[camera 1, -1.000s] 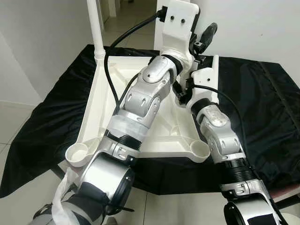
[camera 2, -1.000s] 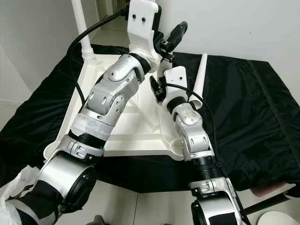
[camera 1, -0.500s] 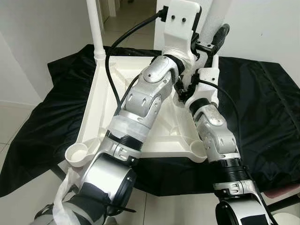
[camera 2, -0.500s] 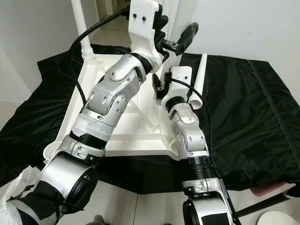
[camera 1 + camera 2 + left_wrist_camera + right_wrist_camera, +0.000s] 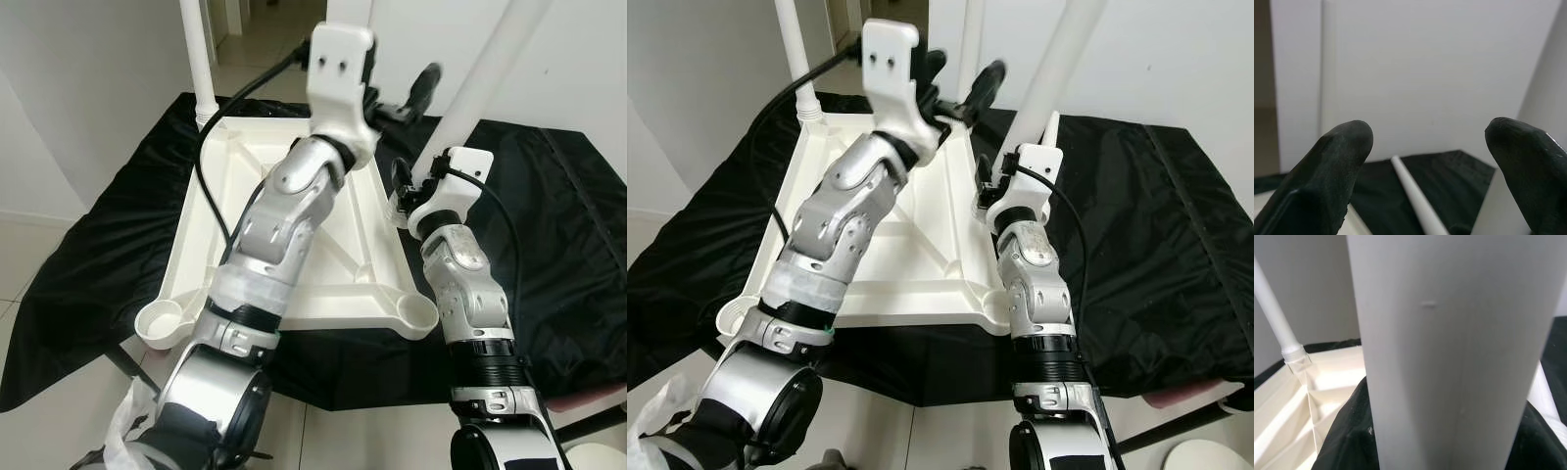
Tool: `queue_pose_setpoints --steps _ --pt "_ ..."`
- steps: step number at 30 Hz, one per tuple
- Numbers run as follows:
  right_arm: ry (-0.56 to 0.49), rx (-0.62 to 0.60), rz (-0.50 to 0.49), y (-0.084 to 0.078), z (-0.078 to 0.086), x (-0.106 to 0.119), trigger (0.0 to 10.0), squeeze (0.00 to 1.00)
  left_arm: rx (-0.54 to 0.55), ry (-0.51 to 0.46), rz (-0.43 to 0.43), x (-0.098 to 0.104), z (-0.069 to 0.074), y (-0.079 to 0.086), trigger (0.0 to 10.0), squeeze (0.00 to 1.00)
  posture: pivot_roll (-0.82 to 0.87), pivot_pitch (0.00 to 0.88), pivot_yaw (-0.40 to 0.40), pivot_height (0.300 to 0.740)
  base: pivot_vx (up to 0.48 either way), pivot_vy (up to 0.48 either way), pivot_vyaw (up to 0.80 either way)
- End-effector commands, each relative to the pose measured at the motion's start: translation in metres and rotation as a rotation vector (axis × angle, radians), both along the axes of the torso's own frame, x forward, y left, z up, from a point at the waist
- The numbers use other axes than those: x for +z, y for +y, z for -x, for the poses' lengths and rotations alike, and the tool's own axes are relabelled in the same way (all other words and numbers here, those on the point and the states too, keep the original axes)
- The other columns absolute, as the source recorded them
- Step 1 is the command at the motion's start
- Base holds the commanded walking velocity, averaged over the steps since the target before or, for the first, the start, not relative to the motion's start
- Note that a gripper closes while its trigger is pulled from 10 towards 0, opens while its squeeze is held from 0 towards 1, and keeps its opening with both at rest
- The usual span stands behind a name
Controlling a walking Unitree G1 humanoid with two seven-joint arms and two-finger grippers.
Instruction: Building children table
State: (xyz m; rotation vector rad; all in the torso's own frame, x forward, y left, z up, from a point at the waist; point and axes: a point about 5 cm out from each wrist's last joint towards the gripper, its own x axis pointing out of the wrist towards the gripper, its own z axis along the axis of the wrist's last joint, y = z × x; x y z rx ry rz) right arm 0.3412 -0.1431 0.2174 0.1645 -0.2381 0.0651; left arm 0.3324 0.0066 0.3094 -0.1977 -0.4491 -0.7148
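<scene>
White tabletop [image 5: 323, 264] lies upside down on black cloth [image 5: 549, 225], dead centre. One leg [image 5: 196, 54] already stands in its corner socket at 11 o'clock. My right gripper [image 5: 411, 191], at 2 o'clock off the top's right edge, is clamped round a second leg [image 5: 485, 83], which tilts up toward 1 o'clock. My left gripper [image 5: 1430, 161] hangs at 12, fingers [image 5: 1332, 171] spread wide, nothing betw. them. Third leg [image 5: 1413, 198] lies flat on the cloth beyond.
</scene>
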Motion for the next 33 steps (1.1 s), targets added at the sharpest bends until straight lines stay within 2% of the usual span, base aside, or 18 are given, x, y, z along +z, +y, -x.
queue_pose_setpoints --steps 1,5,6,7,8,15,18,26,28,33 --pt "0.010 -0.013 0.003 -0.003 0.005 -0.004 10.0 0.00 0.012 0.013 -0.036 -0.007 0.002 0.002 10.0 0.00 0.02 0.035 -0.004 0.740 0.000 0.000 0.00" --pt "0.017 -0.016 0.006 -0.003 0.006 -0.007 10.0 0.00 0.015 0.022 -0.047 -0.011 0.002 0.004 10.0 0.00 0.02 0.035 -0.004 0.740 0.000 0.000 0.00" --pt "0.029 -0.020 0.007 -0.005 0.010 -0.012 10.0 0.00 0.036 0.026 -0.083 -0.021 0.002 0.009 10.0 0.00 0.02 0.040 0.000 0.740 0.000 0.000 0.00" --pt "0.054 -0.031 0.011 -0.009 0.017 -0.022 10.0 0.00 0.075 0.035 -0.146 -0.042 0.005 0.018 10.0 0.00 0.02 0.041 0.002 0.740 0.000 0.000 0.00" --pt "0.067 -0.033 0.013 -0.010 0.019 -0.026 10.0 0.00 0.081 0.045 -0.160 -0.050 0.006 0.021 10.0 0.00 0.02 0.041 0.003 0.740 0.000 0.000 0.00" --pt "0.079 -0.036 0.021 -0.012 0.023 -0.030 10.0 0.00 0.084 0.049 -0.177 -0.060 0.010 0.024 10.0 0.00 0.02 0.037 0.001 0.740 0.000 0.000 0.00" --pt "0.095 -0.036 0.050 -0.011 0.030 -0.039 10.0 0.00 0.025 0.016 -0.272 -0.089 0.026 0.031 10.0 0.00 0.02 0.029 -0.003 0.740 0.000 0.000 0.00" --pt "0.096 -0.029 0.066 -0.010 0.032 -0.040 10.0 0.00 -0.049 -0.006 -0.317 -0.098 0.035 0.032 10.0 0.00 0.02 0.021 -0.009 0.740 0.000 0.000 0.00" --pt "0.097 -0.022 0.080 -0.010 0.035 -0.042 10.0 0.00 -0.129 -0.037 -0.383 -0.108 0.045 0.034 10.0 0.00 0.03 0.015 -0.014 0.740 0.000 0.000 0.00" --pt "0.096 -0.015 0.097 -0.010 0.038 -0.044 10.0 0.00 -0.187 -0.046 -0.432 -0.117 0.052 0.036 10.0 0.00 0.03 0.008 -0.014 0.740 0.000 0.000 0.00"
